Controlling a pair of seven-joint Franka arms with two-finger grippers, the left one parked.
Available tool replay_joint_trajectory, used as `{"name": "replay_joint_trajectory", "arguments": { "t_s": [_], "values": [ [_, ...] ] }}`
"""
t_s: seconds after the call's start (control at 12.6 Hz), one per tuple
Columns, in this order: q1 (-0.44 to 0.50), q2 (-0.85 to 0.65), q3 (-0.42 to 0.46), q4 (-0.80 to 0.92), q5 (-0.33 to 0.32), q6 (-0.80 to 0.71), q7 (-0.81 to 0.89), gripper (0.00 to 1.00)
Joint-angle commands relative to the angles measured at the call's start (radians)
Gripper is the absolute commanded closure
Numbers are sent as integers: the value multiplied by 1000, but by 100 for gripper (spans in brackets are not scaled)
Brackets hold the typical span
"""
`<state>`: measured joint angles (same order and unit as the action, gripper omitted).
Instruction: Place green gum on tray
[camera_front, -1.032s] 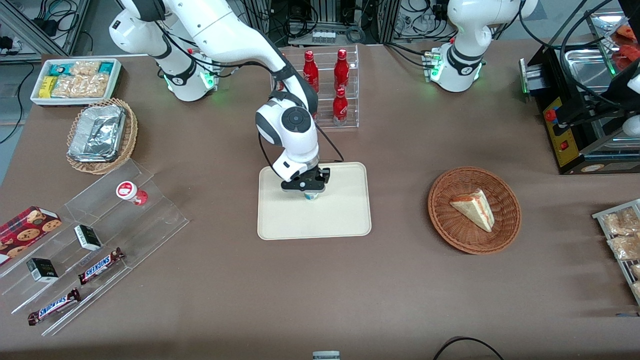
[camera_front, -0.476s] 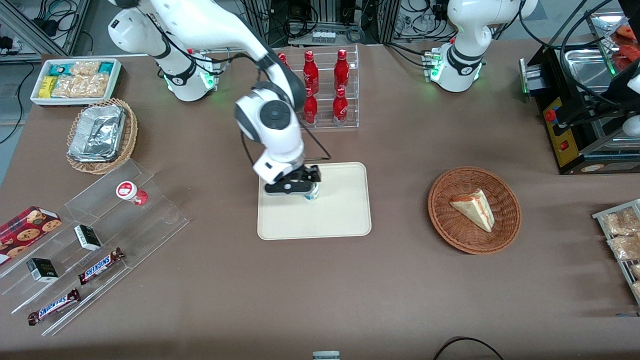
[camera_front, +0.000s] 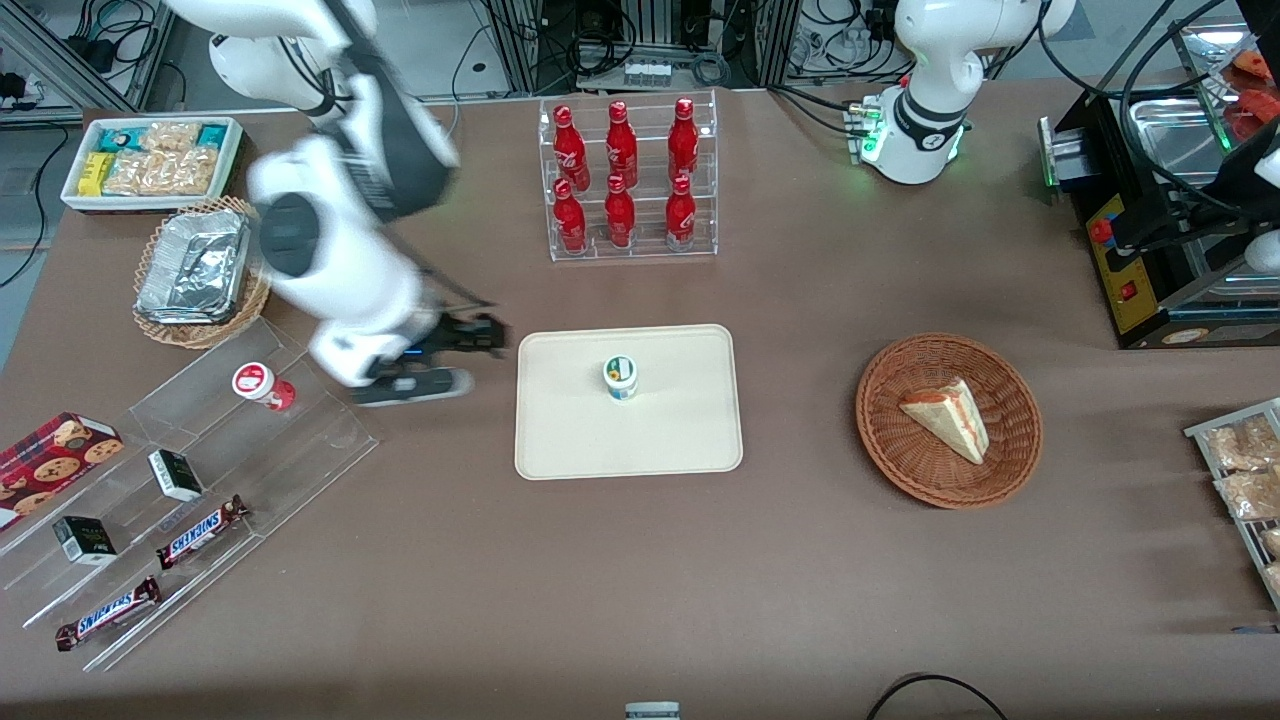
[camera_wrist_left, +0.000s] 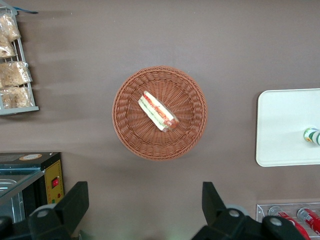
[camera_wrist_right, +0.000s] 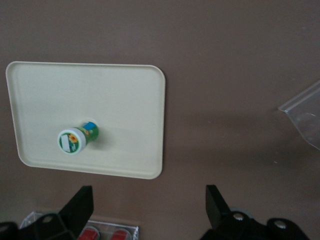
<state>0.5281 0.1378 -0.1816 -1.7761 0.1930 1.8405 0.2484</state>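
Since 1 second ago the right arm's black two-finger pincer (camera_front: 455, 360) has left the large cream-beige rectangular tray (camera_front: 690, 440) and now hangs over the brown surface (camera_front: 640, 580) toward the working arm's end, between the tray and the clear acrylic stepped stand (camera_front: 300, 440). Its fingers (camera_wrist_right: 82, 205) are spread wide and hold nothing. The small white green gum bottle with a green-rimmed lid (camera_front: 621, 378) stands upright on the tray, uncovered now, well apart from the pincer. Counted: 1 green gum, 1 tray, 1 similar red-lidded bottle (camera_front: 262, 385) on the stand, 6 red drink bottles (camera_front: 620, 180) in a clear rack, 1 round wicker basket (camera_front: 948, 420) holding 1 sandwich wedge (camera_front: 948, 418).
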Motion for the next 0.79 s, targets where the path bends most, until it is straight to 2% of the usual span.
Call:
{"name": "replay_joint_trajectory", "arguments": {
  "t_s": [0.0,0.08,0.24,0.32,0.71],
  "values": [
    [-132,-73,19,47,17,-188,-75,0],
    [-170,-101,17,64,7,-254,-93,0],
    [-264,-159,19,70,-90,-345,-153,0],
    [-299,-173,19,72,-115,-357,-196,0],
    [-469,-181,30,102,-168,-368,-340,0]
  ]
}}
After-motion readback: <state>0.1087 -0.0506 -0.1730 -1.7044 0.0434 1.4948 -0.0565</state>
